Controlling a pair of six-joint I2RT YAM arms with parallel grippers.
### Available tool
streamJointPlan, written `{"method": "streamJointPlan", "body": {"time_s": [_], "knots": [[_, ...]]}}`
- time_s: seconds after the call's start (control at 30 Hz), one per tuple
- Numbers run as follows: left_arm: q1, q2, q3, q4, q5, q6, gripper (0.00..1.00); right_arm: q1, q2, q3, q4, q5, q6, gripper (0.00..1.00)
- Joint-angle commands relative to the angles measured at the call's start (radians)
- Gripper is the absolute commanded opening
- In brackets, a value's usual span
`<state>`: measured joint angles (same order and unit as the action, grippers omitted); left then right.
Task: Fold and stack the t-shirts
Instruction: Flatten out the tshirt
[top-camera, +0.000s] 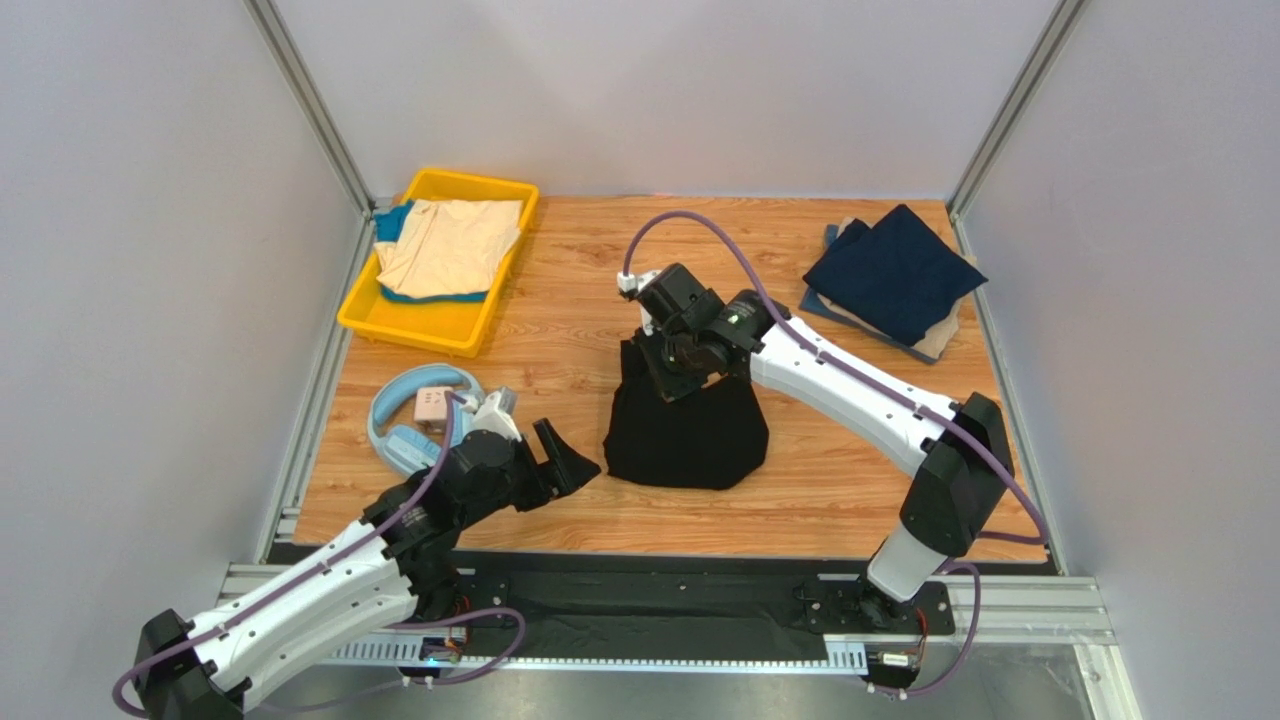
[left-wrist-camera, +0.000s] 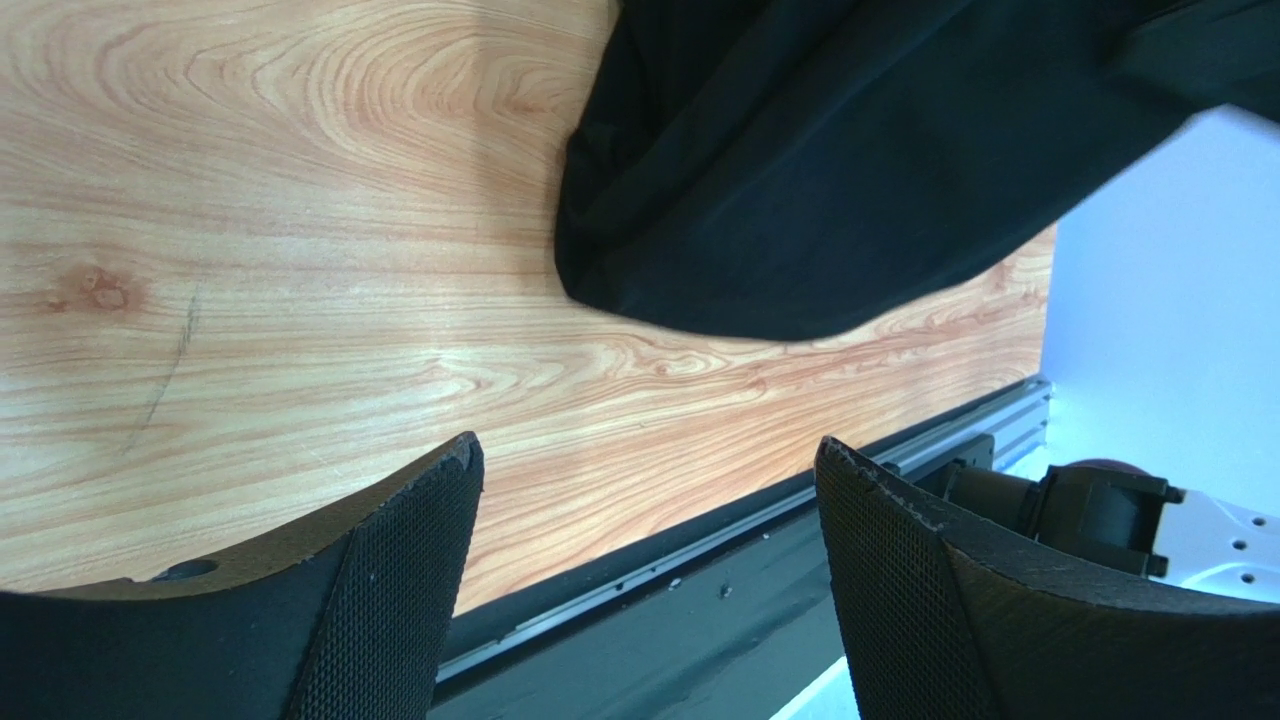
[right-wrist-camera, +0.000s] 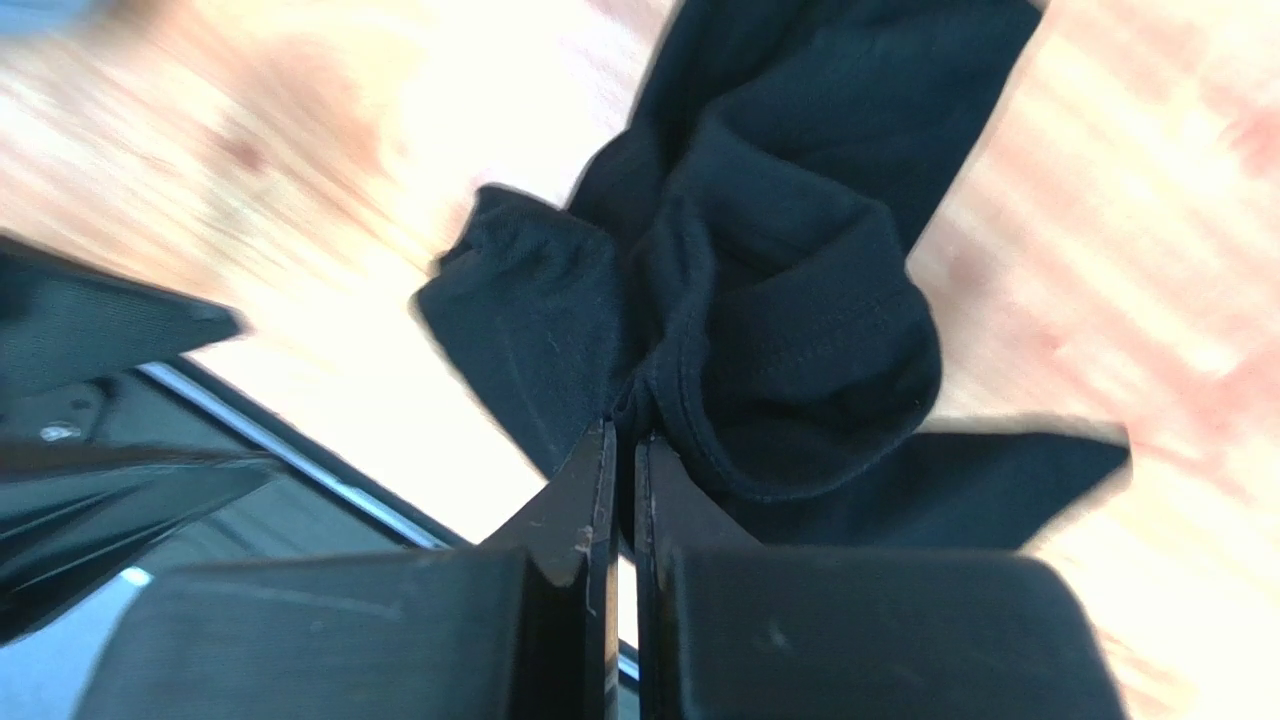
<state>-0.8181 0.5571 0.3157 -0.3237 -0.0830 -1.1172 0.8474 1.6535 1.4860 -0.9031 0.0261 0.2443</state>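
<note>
Looks like we're mid-fold on the black t-shirt (top-camera: 688, 435). The right hand (right-wrist-camera: 621, 446) is clamped on a wad of cloth at the shirt's far edge. In the wrist view its two fingers are squeezed together with a bunched hem or sleeve caught between them. The shirt drapes down from that pinch, and its near part hangs fairly smooth above the tabletop (top-camera: 571, 345). I'd say it's nowhere near a tidy fold yet.

The left hand (top-camera: 559, 455) is spread wide with nothing in it, just off the black t-shirt's near-left corner. It's close but not touching: from its own camera there's bare wood between the fingertips and the shirt's rounded edge.

My guess at the next move: a single pinch just lets floppy cloth ball up. So the left hand probably has to come in and grab or pin that near-left corner. Then the right can pull the far edge out flat, or lay it over cleanly.

As for the rest, far right of the black t-shirt there's a folded navy t-shirt (top-camera: 894, 270) lying on something cream, which is presumably the stack to join. Far left of it is a yellow tray (top-camera: 406, 323) with a beige t-shirt (top-camera: 448, 243) inside. The headphones (top-camera: 409, 447) are off to its left, past the left hand.
</note>
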Motion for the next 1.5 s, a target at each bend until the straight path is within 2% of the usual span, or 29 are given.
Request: {"method": "streamJointPlan", "body": {"time_s": [0.0,0.33,0.57,0.63,0.8,1.0,1.3,1.47], "knots": [[0.004,0.009,0.048,0.023,0.008,0.017,0.86,-0.002,-0.058,0.195,-0.056,-0.011,-0.082,0.00],[0.004,0.000,0.037,0.015,0.002,0.008,0.86,-0.001,-0.104,0.515,-0.085,-0.012,-0.128,0.00],[0.004,-0.057,0.034,-0.031,-0.030,0.007,0.86,-0.001,-0.179,0.580,-0.076,-0.075,-0.119,0.00],[0.004,-0.069,0.033,-0.051,-0.046,0.010,0.86,-0.002,-0.198,0.554,-0.069,-0.062,-0.115,0.00],[0.004,-0.066,0.042,-0.063,-0.063,0.023,0.86,-0.002,-0.259,0.344,-0.013,0.060,-0.125,0.00],[0.004,0.010,0.104,-0.071,-0.099,0.105,0.87,-0.016,-0.278,0.160,0.035,0.127,-0.097,0.00],[0.004,0.268,0.190,0.077,-0.081,0.212,0.89,-0.019,-0.327,-0.009,0.015,0.198,-0.016,0.00],[0.005,0.489,0.278,0.136,-0.061,0.273,0.88,-0.019,-0.391,-0.076,0.010,0.218,0.001,0.00]]}}
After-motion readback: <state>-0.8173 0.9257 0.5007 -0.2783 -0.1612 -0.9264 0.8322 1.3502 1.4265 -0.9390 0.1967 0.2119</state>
